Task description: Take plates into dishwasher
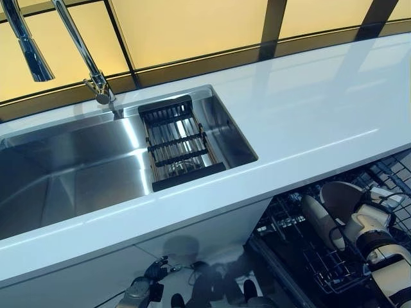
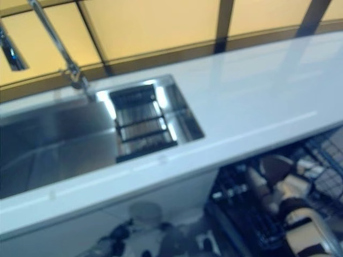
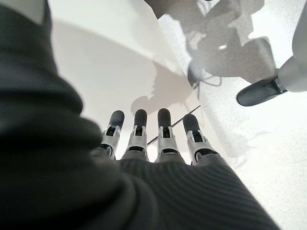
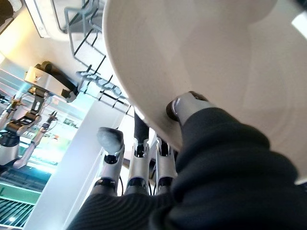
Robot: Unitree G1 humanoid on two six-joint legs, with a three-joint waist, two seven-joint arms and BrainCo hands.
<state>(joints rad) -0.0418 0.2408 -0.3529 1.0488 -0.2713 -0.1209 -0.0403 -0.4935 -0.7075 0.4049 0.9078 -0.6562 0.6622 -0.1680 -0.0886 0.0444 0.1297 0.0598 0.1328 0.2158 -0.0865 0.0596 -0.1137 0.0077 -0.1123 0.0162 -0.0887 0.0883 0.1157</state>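
One plate [image 4: 206, 62] is in play, and it is in the right hand [image 4: 144, 163], down at the lower right over the open dishwasher rack [image 1: 334, 256]. From the wrist, the pale plate fills most of the view; the thumb [image 4: 184, 106] presses against its face near the rim while the fingers [image 4: 111, 143] reach along the other side, so the hand is pinched onto the plate's edge. From the head, the plate [image 1: 337, 199] stands on edge just above the dark wire rack, with another pale dish [image 1: 314, 221] upright in the rack just beside it. Over on the other side, the left hand [image 3: 158, 139] hangs low in front of the white cabinet door [image 3: 110, 62], fingers straight and side by side, nothing in it. Up top, the white surface [image 1: 308, 109] runs across, with a steel sink [image 1: 70, 167] set into it, a dark slatted drainer [image 1: 176, 144] sitting across the sink's right end, and a tall tap [image 1: 83, 51] behind it.
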